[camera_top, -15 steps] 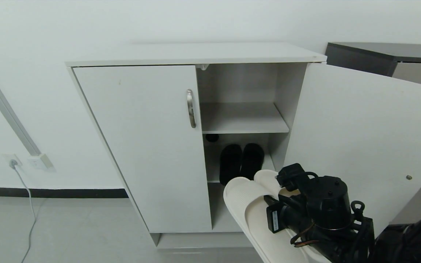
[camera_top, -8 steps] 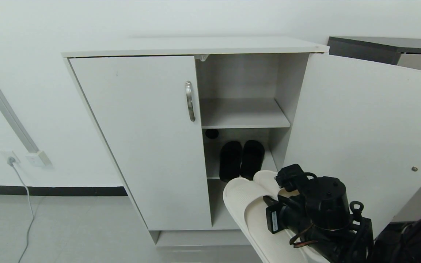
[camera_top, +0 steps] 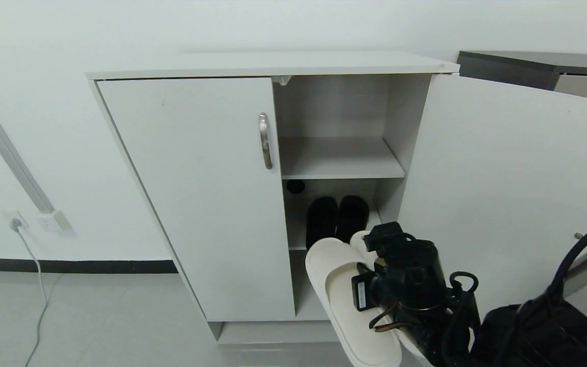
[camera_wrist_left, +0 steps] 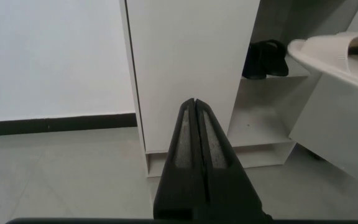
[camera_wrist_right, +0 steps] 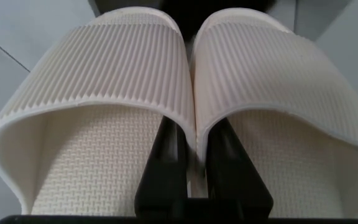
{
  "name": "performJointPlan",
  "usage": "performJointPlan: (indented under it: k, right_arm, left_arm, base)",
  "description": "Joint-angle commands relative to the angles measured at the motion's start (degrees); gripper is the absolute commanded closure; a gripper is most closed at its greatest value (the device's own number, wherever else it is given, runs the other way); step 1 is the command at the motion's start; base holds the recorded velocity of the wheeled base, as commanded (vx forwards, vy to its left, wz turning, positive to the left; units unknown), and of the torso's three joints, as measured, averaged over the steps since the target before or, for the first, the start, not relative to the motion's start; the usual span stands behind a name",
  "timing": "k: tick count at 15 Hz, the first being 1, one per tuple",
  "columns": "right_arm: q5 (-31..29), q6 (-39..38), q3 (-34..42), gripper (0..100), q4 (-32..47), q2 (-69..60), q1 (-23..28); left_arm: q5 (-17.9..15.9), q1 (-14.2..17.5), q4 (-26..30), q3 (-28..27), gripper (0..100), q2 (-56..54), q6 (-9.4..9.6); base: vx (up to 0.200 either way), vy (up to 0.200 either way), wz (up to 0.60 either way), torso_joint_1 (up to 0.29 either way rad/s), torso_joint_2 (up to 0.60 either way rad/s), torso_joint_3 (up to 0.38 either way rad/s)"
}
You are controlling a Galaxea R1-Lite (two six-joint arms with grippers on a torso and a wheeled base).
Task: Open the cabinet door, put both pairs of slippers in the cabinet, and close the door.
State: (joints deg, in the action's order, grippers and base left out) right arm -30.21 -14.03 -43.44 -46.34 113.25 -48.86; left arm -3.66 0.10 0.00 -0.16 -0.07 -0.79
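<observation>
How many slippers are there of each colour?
Black slippers: 2, side by side on a shelf inside the cabinet
Cream slippers: 2, held together in the right gripper
Total: 4 slippers

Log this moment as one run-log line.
right hand: shut on white slippers | left hand: shut, empty | black slippers: on shelf inside | right door: open
</observation>
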Motion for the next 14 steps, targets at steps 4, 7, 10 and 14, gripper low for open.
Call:
performJointPlan:
  k: [4,7,10,14]
  right_arm:
    - [-13.47,-11.19,-22.04,100,28.93,3.03,-2.38]
    - [-16.2,-7.41,-29.16,100,29.81,2.5,-2.64]
    - [-16.99,-3.37,-32.06,100,30.08,0.48,-2.56]
    - [-16.37,-2.4,-35.05,100,34.82,-2.24,-2.56]
  left_arm:
    - [-0.03,-0.01,0.0,-0.02,100,0.07,0.0]
    - [-0.03,-0.01,0.0,-0.02,100,0.07,0.0]
    - [-0.03,-0.01,0.0,-0.02,100,0.07,0.0]
    - [-0.03,-0.01,0.0,-0.02,100,0.07,0.0]
  base:
    - [0.0,0.0,0.0,0.0,0.0,0.0]
    - [0.0,0.0,0.0,0.0,0.0,0.0]
    - [0.0,0.0,0.0,0.0,0.0,0.0]
    - [0.0,0.0,0.0,0.0,0.0,0.0]
